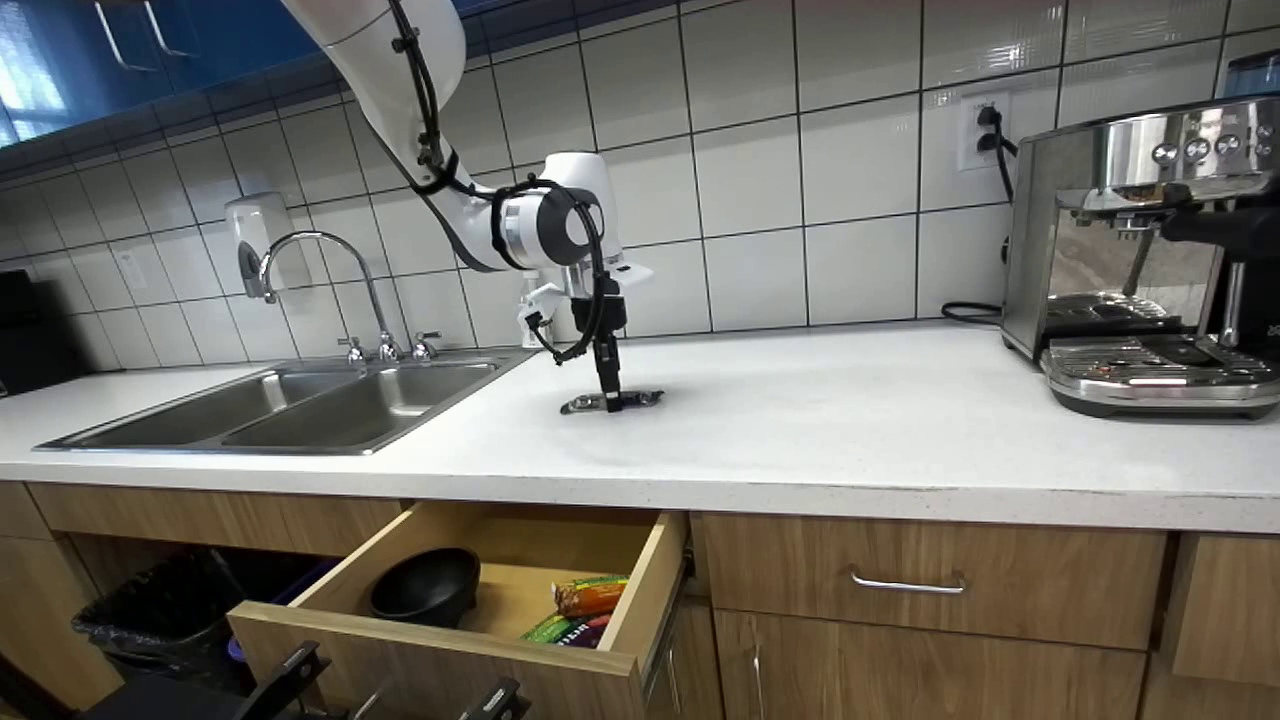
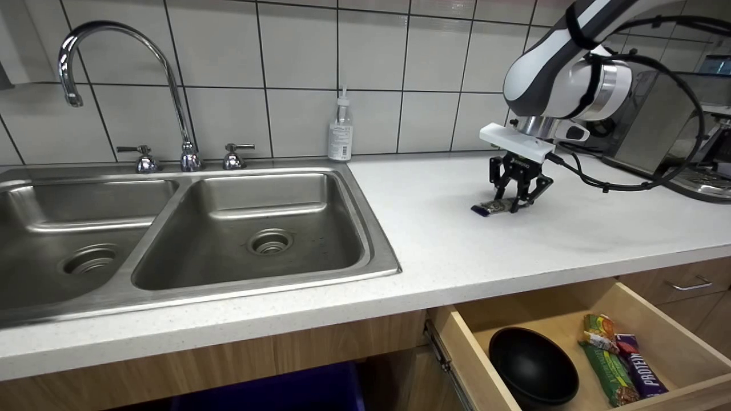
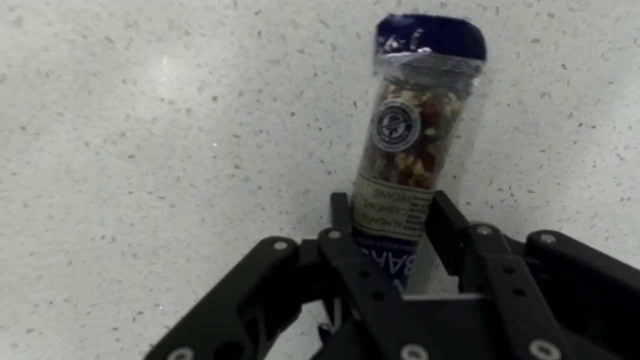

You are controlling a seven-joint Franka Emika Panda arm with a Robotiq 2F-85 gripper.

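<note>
White-tiled kitchen wall (image 1: 745,180) at back, w/ a speckled white countertop (image 1: 850,430) running along it in both ext. views. Dbl. steel sink (image 2: 159,228) is set into the countertop's L part, spanning approx. front edge to back. White robot arm (image 1: 375,75) comes down from above, R of the sink. Under the countertop's front edge a wood drawer (image 1: 420,665) is pulled out. Espresso mach. (image 1: 1110,255) sits well R of the arm, near the back edge. Black gripper (image 3: 389,215) points straight down, tips at counter level. In the drawer, black bowl (image 2: 534,368) by the L wall. Clear pump bottle (image 2: 341,137) stands at sink's back R corner, near the tiles. Snack packets (image 2: 608,368) (orange, green, purple) lie nearer the drawer's R wall. Nut bar (image 3: 400,165), clear wrapper w/ dark-blue end, lies flat on the countertop btwn front & back edges, clear of the sink's R rim. Gripper is closing around its middle, one finger against each long side; wrist view has both tips snug to the wrapper, by the label listing almonds, cashews, pecans.
</note>
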